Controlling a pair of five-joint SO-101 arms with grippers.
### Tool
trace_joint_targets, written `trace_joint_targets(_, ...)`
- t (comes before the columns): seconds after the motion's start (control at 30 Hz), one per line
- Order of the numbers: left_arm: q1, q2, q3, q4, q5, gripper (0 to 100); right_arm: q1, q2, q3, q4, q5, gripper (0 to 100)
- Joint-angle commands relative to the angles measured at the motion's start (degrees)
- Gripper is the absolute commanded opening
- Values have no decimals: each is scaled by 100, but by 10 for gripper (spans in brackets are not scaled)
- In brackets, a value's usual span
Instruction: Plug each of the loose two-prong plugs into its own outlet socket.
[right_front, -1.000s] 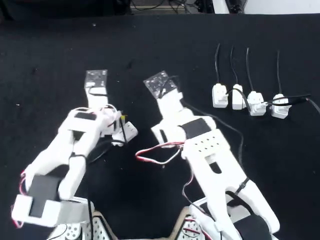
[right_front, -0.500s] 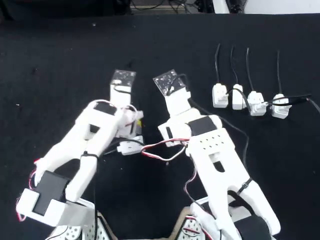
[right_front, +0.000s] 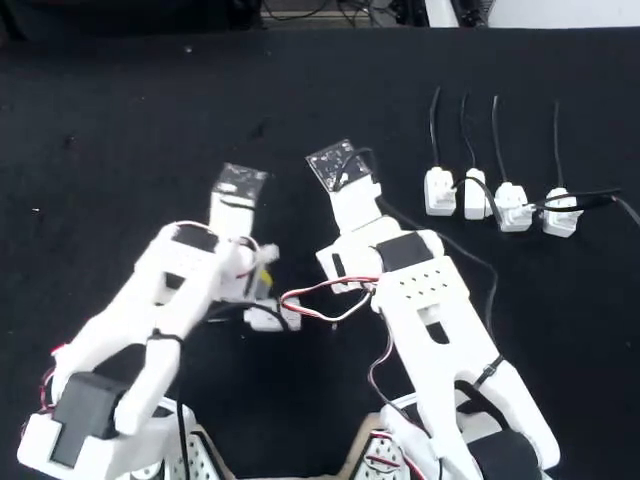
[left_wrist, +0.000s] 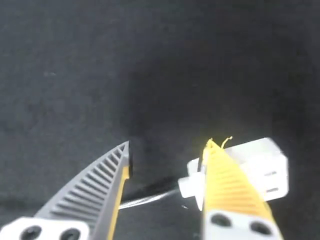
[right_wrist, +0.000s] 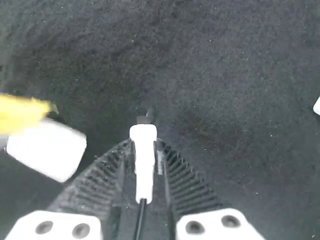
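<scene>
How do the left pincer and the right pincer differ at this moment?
The left pincer is open; the right pincer is shut on a white plug. The left pincer has a yellow finger; the right pincer's fingers are both dark. Both hang over the black table.

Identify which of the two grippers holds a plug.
The right gripper, jaws shut on the white plug; the left gripper is open beside a socket block.
</scene>
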Motion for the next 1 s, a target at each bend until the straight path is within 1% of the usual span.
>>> trace_joint_targets(0.0, 347, -158, -84, -97, -9, 234, -193, -31, -224, 18, 0, 11)
trace_joint_targets(0.13, 251, -167, -180, -79, -26, 234, -255, -4, -215, 18, 0, 11)
trace_joint_targets(0.33, -866, -571, -470, 624, -141, 234, -255, -4, -215, 26, 0, 11)
trace_joint_targets(0.4, -1059, -668, -391, 932, -633, 234, -255, -4, -215, 26, 0, 11)
trace_joint_targets(0.47, -1068, -756, -198, 1213, -1231, 234, -246, -40, -215, 26, 0, 11)
trace_joint_targets(0.53, -857, -774, -4, 1407, -1653, 234, -202, -48, -251, 62, 70, 11)
trace_joint_targets(0.57, -716, -774, 84, 1433, -1749, 234, -114, -48, -286, 132, 202, 11)
trace_joint_targets(0.67, -127, -765, 312, 1266, -1653, 234, 220, -31, -514, 413, 404, 11)
trace_joint_targets(0.73, 277, -774, 453, 985, -1451, 234, 404, -4, -602, 519, 413, 11)
trace_joint_targets(0.8, 602, -730, 558, 633, -1178, 234, 492, -4, -602, 554, 580, 11)
trace_joint_targets(0.97, 1191, -774, 831, -255, -193, 234, 501, -4, -593, 554, 677, 11)
